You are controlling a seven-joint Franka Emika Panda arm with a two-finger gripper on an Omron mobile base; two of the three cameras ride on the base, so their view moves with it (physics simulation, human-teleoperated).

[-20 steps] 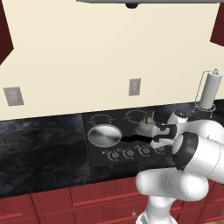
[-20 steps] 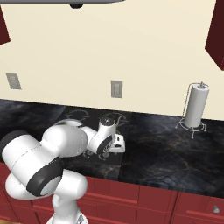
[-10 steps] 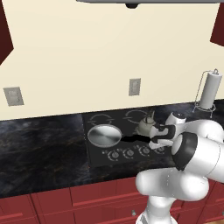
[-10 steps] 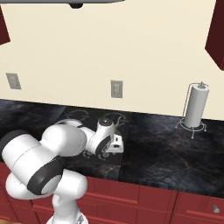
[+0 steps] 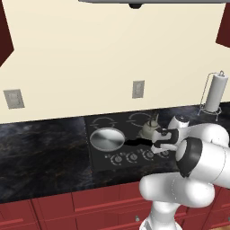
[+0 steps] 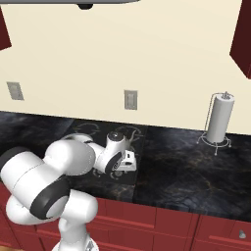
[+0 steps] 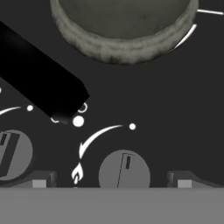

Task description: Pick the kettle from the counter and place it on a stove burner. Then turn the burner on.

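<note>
Silver and flat, the pan [image 5: 107,138] lies left on the cooktop; beside it we see the squat grey kettle [image 5: 149,129] on a burner [image 7: 189,34], our gripper [image 7: 111,179] spread wide over a round knob [image 7: 124,173].

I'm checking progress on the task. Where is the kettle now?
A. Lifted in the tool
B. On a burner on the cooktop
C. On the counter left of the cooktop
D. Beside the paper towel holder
B: the kettle sits on the black cooktop to the right of the pan, and the hand view shows its base resting over a burner ring.
</note>
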